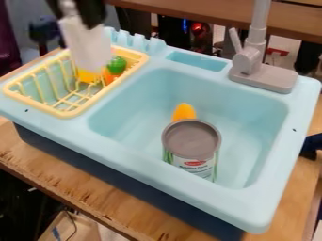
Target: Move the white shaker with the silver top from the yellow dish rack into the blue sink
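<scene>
At the top left, the black gripper (pixel 82 15) is shut on the upper end of a white bottle-like object (pixel 88 47). This object hangs upright over the yellow dish rack (pixel 75 112), with a yellow object in the rack behind its lower end. Beside that lower end, in the rack, lies an orange thing with a green top (pixel 117 66). Whether the two touch, I cannot tell. A can (pixel 192 140) with a grey top stands in the blue sink (pixel 252 127), and behind it a yellow-orange object (pixel 184 111) is partly hidden.
A grey faucet (pixel 250 59) rises from the sink's back right corner. Pale blue upright prongs (pixel 138 42) line the back edge behind the rack. The sink unit rests on a wooden table (pixel 69 181), and a wooden shelf (pixel 207 18) crosses the back.
</scene>
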Action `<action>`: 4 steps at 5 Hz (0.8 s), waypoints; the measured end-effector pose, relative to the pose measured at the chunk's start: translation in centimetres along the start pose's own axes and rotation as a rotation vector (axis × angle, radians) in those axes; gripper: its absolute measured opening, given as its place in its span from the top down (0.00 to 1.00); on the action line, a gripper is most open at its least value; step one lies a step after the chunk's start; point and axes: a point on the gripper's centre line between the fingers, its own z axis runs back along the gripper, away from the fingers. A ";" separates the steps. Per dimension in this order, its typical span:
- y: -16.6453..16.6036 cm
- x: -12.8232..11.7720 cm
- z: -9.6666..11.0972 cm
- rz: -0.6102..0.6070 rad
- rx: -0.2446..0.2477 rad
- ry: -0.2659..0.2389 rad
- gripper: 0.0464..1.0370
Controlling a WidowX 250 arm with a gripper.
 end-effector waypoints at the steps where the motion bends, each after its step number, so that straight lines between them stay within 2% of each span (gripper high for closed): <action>1: -2.9 0.8 -0.5 -0.038 -0.009 -0.002 0.42; 2: -4.3 0.8 -2.7 -0.057 0.017 0.071 0.42; 4: -3.4 0.3 -6.1 -0.031 0.059 0.157 0.42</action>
